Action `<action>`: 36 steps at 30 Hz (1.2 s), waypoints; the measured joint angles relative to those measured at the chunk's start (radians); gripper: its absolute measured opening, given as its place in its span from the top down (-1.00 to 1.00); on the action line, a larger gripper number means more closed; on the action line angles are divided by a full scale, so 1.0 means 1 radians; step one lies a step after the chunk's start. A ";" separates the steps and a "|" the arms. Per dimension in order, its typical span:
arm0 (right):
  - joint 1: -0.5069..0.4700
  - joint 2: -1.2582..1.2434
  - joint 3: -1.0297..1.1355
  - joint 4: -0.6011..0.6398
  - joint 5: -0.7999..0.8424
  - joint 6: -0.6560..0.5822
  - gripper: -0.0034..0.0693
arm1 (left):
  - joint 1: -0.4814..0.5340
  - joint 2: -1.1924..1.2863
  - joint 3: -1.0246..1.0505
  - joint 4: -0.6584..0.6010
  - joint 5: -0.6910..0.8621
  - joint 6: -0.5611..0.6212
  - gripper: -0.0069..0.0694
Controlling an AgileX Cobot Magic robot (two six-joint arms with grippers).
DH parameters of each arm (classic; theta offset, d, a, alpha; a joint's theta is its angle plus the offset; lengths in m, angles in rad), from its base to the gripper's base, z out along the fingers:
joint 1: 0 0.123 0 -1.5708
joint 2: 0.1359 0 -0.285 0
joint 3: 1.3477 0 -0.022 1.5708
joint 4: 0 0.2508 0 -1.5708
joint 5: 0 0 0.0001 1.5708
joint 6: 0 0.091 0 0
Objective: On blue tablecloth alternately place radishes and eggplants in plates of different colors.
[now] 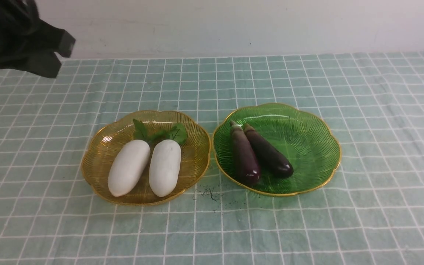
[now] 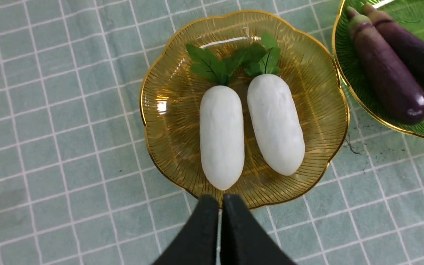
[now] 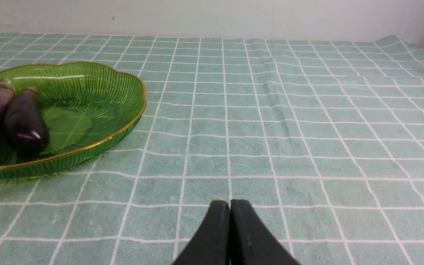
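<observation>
Two white radishes (image 1: pixel 129 167) (image 1: pixel 165 167) with green leaves lie side by side in the amber-yellow plate (image 1: pixel 98 154) on the blue tablecloth (image 1: pixel 307 81). Two dark purple eggplants (image 1: pixel 245 156) (image 1: pixel 269 152) lie together in the green plate (image 1: pixel 307 140) to its right. My left gripper (image 2: pixel 221 200) is shut and empty, held high above the amber plate (image 2: pixel 168 121); the radishes (image 2: pixel 222 136) (image 2: pixel 275 123) lie below it. The left arm shows dark at the front view's top left (image 1: pixel 20 36). My right gripper (image 3: pixel 230 206) is shut and empty, low over bare cloth to the right of the green plate (image 3: pixel 116 95).
A pale wall (image 1: pixel 234 25) runs along the table's far edge. Dark specks (image 1: pixel 210 193) lie on the cloth between the plates at the front. The cloth (image 3: pixel 307 110) has soft creases on the right side.
</observation>
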 joint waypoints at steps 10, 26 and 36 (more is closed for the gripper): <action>-0.018 0.000 0.000 0.001 0.000 0.000 0.95 | 0.000 -0.384 0.268 0.004 0.008 0.003 0.84; -0.018 0.000 0.000 0.001 0.001 0.000 0.95 | 0.000 -1.030 1.095 -0.199 -0.914 0.003 0.84; -0.018 0.000 0.000 0.000 0.001 0.000 0.95 | 0.000 -1.063 1.281 -0.213 -1.077 0.003 0.84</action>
